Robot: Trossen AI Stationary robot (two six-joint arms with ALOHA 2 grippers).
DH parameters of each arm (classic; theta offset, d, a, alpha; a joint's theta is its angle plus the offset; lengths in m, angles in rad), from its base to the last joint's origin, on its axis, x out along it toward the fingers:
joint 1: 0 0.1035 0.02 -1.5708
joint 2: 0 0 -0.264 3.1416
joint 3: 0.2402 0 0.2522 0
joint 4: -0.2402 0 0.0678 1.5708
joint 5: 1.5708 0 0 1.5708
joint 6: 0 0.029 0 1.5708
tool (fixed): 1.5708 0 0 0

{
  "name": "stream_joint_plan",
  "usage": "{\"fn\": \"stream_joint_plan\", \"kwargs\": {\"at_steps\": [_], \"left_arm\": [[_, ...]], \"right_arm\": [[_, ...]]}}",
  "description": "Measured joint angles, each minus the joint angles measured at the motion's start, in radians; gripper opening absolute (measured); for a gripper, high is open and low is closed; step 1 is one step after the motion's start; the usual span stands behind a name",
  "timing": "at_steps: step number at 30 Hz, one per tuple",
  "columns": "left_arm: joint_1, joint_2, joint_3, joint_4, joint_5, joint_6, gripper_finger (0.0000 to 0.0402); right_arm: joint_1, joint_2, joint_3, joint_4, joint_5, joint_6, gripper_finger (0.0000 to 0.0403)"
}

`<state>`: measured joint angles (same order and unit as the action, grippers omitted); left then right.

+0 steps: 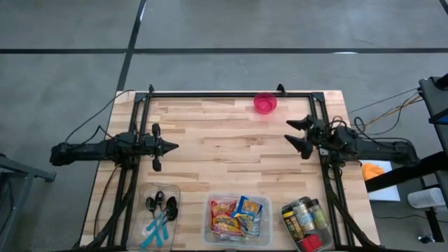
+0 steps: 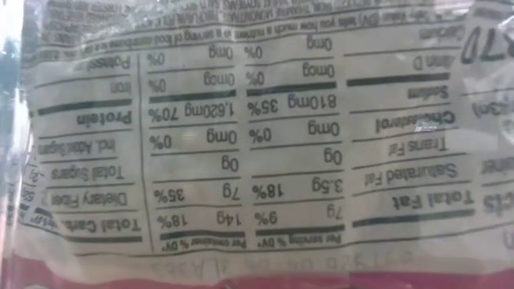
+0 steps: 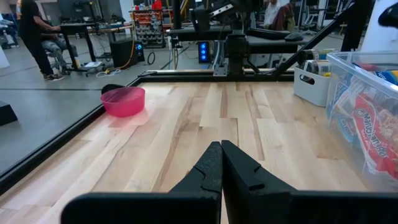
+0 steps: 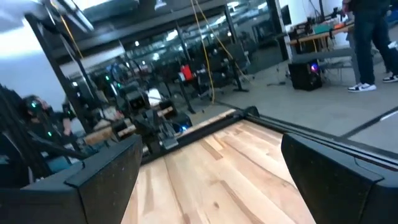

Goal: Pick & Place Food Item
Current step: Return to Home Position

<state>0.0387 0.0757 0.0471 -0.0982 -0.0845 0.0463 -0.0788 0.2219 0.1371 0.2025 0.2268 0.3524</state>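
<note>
Seen from overhead, the left gripper (image 1: 173, 147) hovers at 9 o'clock over the wooden table (image 1: 224, 157), its fingers pressed together on nothing, while the right gripper (image 1: 288, 131) hangs at 3 o'clock with fingers spread and empty. The blue-handled spoons (image 1: 157, 228) lie in the transparent bin (image 1: 143, 217) at 7 o'clock, their heads black. Food packets (image 1: 238, 215) fill a bin at 6 o'clock, jars (image 1: 306, 215) another at 5 o'clock, and a pink bowl (image 1: 265, 103) sits near 1 o'clock. A packet's nutrition label (image 2: 241, 144) fills the low view.
</note>
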Motion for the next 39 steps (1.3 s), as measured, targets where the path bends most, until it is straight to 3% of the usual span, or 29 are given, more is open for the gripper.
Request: {"fn": "stream_joint_plan", "kwargs": {"at_steps": [7,39], "left_arm": [[0.0,0.0,0.0,0.0,0.0,0.0,0.0],[0.0,0.013,-0.001,0.0,0.0,0.0,0.0]], "right_arm": [[0.0,-0.219,-0.05,-0.154,-0.001,0.057,0.0381],[0.0,-0.174,-0.108,-0.225,-0.071,0.086,0.0381]]}}
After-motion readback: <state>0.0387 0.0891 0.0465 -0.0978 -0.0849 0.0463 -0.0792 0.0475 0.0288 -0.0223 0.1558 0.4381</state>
